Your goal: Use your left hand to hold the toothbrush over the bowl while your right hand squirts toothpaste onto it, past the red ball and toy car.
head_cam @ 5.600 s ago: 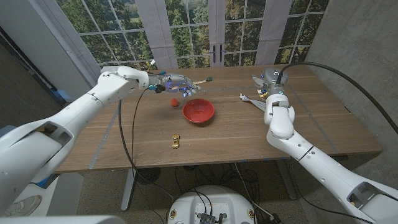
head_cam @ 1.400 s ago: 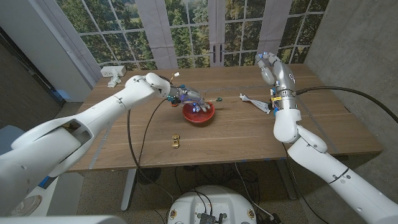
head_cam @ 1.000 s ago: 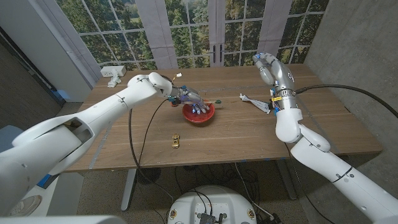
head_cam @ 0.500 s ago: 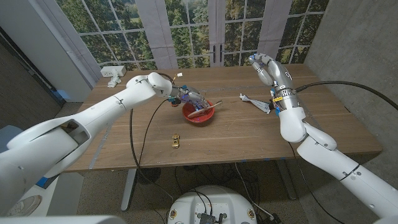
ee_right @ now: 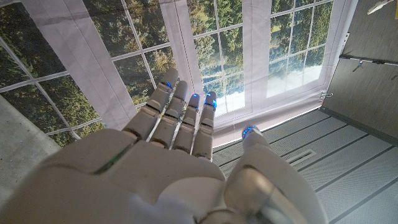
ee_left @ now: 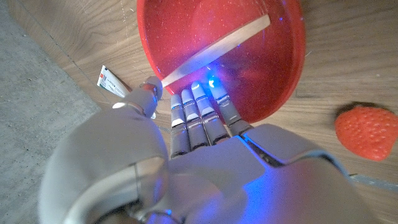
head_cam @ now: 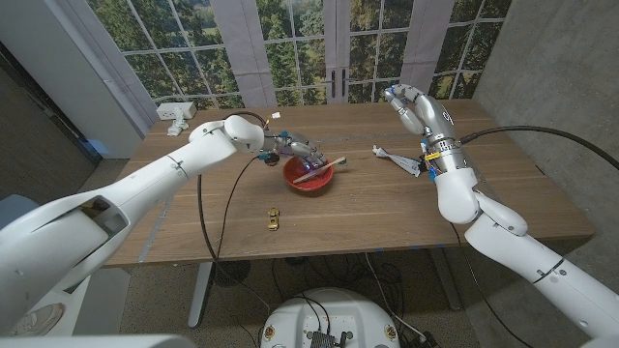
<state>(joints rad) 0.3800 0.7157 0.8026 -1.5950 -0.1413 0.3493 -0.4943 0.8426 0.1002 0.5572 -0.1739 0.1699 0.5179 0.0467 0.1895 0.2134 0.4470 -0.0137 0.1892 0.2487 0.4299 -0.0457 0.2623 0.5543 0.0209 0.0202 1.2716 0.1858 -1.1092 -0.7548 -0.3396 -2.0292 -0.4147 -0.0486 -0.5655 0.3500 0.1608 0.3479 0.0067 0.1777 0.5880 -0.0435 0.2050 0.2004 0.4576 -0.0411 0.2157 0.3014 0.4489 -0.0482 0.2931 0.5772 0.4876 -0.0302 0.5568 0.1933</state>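
Since a moment ago the toothbrush (head_cam: 316, 173) has gone from the left hand's (head_cam: 293, 150) grip to lying in the red bowl (head_cam: 309, 181) — slanted across it, one end on the rim — and that hand now hovers at the bowl's far-left edge, fingers loosely extended and holding nothing. Nearest the robot sits the yellow toy car (head_cam: 274, 218) on the wooden table (head_cam: 368, 208), then the bowl, then the toothpaste tube (head_cam: 397, 159) lying to the right — and beyond it the right hand (head_cam: 414, 104) is raised, fingers apart and empty, above the table's far edge
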